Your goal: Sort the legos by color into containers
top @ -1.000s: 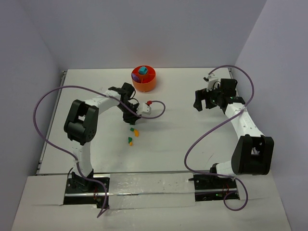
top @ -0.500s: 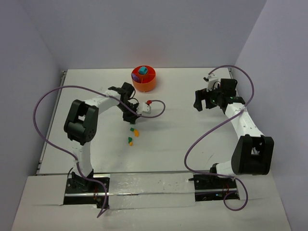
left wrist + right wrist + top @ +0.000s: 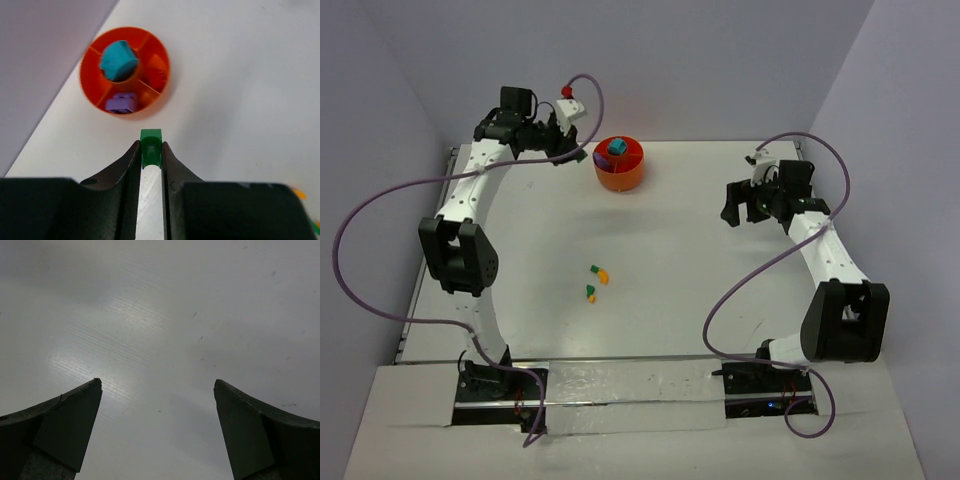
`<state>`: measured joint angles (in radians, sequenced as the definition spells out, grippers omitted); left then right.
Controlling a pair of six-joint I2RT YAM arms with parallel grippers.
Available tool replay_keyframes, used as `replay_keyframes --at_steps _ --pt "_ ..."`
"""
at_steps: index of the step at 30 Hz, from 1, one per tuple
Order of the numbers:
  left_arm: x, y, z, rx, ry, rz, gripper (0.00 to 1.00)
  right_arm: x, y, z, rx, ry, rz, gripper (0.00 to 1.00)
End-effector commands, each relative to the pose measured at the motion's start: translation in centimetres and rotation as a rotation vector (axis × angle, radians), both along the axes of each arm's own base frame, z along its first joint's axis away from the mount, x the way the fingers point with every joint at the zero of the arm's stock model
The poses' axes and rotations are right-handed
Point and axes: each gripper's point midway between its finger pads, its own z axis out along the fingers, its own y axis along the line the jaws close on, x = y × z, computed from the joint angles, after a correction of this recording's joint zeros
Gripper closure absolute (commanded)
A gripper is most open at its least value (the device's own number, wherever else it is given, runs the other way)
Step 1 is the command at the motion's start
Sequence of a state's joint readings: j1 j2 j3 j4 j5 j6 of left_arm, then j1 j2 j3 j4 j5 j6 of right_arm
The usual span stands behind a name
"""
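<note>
My left gripper (image 3: 576,155) is raised just left of the round orange tub (image 3: 620,181) at the back of the table. In the left wrist view it (image 3: 150,151) is shut on a green brick (image 3: 150,145), a little short of the tub (image 3: 165,65). A teal brick (image 3: 119,61) lies in one compartment and a purple brick (image 3: 122,103) in another. Several loose bricks lie mid-table: green (image 3: 594,268), orange (image 3: 603,277), green (image 3: 590,290). My right gripper (image 3: 740,205) is open and empty over bare table (image 3: 157,385).
Purple cables loop from both arms over the table. The walls stand close behind the tub and along both sides. An orange brick (image 3: 300,192) shows at the right edge of the left wrist view.
My left arm has lifted from the loose bricks mid-table and swung back and left to beside the tub, carrying the green brick. The right arm has not moved.
</note>
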<state>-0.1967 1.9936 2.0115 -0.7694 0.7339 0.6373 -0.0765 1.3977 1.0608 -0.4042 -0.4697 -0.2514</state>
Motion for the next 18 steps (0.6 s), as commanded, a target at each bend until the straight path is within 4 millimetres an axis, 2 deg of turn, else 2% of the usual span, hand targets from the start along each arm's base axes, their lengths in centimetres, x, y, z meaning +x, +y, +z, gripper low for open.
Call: replay_keyframes --at_steps 1,4,5,9,11,13,15,18 --pt "5.4 0.1 4.8 -0.225 -0.144 0.198 1.0 1.6 0.4 2.6 0.031 -0.063 -0.008 0.0" --pt "8.1 0.0 5.9 -0.308 -0.216 0.255 1.0 1.9 0.3 2.7 0.035 -0.066 -0.018 0.0" --pt "9.5 -0.3 5.0 -0.337 -0.206 0.268 1.0 1.9 0.3 2.7 0.038 -0.062 -0.021 0.0" --pt "12.2 -1.3 4.6 -0.42 -0.221 0.265 1.0 2.0 0.2 2.7 0.039 -0.057 -0.029 0.0" --pt "13.3 -1.8 3.5 -0.439 -0.206 0.257 1.0 2.0 0.2 2.8 0.037 -0.058 -0.03 0.0" --pt "13.8 -2.3 3.6 -0.458 -0.204 0.246 1.0 2.0 0.2 2.7 0.035 -0.055 -0.034 0.0" --pt "14.7 -2.7 1.9 -0.467 -0.175 0.237 1.0 2.1 0.1 2.7 0.035 -0.052 -0.037 0.0" --pt "14.8 -3.1 0.6 -0.497 -0.14 0.233 1.0 2.2 0.1 2.6 0.038 -0.045 -0.04 0.0"
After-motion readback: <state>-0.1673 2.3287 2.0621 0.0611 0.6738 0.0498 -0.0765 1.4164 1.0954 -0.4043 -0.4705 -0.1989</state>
